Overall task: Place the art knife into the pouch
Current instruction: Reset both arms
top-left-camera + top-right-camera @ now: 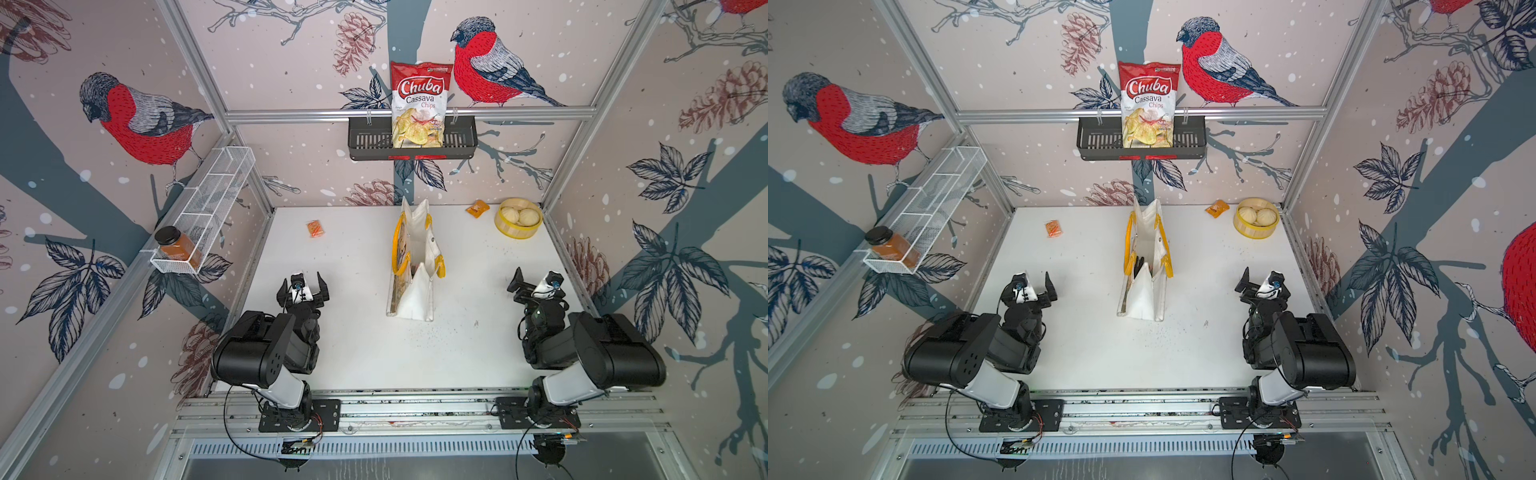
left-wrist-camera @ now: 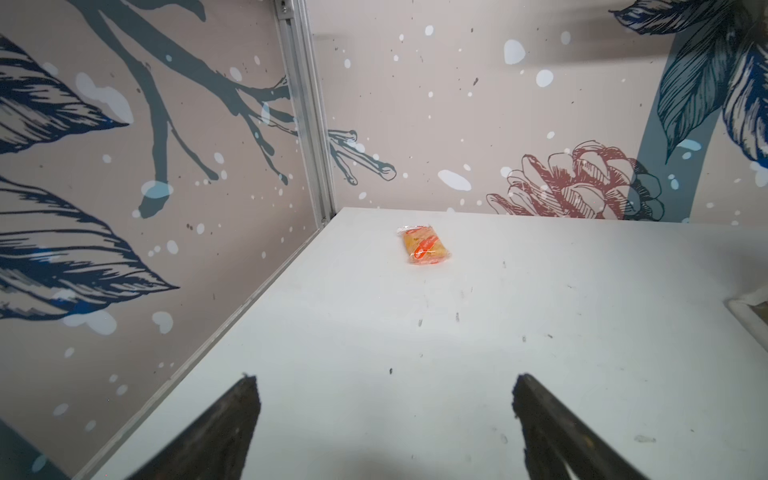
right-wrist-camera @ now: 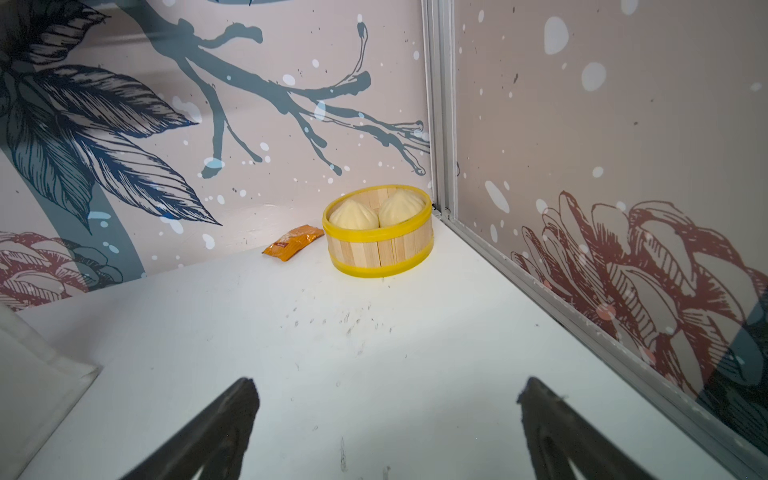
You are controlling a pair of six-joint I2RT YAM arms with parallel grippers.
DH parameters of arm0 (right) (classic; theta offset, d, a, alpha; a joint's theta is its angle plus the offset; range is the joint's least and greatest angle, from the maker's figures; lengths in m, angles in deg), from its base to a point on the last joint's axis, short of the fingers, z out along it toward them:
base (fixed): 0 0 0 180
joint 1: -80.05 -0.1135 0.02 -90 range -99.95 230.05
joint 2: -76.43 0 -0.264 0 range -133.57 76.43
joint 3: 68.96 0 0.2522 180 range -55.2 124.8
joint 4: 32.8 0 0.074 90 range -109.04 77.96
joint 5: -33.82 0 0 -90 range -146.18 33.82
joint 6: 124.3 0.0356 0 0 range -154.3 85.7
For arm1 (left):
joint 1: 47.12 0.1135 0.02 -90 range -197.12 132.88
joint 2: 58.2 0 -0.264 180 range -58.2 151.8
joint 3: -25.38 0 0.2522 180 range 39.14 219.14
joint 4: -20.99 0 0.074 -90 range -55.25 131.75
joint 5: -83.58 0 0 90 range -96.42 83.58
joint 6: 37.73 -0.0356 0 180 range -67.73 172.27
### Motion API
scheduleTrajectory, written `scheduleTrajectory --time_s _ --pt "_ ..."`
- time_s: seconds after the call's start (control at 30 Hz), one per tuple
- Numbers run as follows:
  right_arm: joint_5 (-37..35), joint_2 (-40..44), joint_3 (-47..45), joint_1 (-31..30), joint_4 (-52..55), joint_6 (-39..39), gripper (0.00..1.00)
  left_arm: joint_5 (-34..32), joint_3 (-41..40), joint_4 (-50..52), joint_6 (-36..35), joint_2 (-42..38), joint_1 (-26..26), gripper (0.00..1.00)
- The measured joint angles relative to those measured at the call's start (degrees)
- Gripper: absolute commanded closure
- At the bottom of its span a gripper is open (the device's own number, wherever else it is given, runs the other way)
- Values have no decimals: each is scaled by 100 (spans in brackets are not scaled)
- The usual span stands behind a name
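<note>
The white table point(image 1: 353, 357) carries it all, and in its middle stands the white fabric pouch with yellow loop handles point(image 1: 419, 291). The mouth faces up and the long axis runs near to far. At the near side, the left pincer point(image 1: 302, 280) and the right pincer point(image 3: 388, 384) are both released and empty. They flank the pouch, each about as close. In the mouth, near end, left side, a slim dark shape point(image 1: 1137, 266) stands on end. I read that as the art knife, already inside, a touch nearer the left arm.
</note>
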Motion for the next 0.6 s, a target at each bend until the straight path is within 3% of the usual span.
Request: scheduleTrajectory --time_s 0.13,0.27,0.6 --pt "26 0 212 -7 232 -17 0 879 507 588 -17 -114 201 4" --pt "9 -9 378 -46 529 -35 0 1344 673 1043 44 -122 446 4" --pt "-184 -20 518 -59 881 -13 0 1322 754 1403 280 -122 459 4"
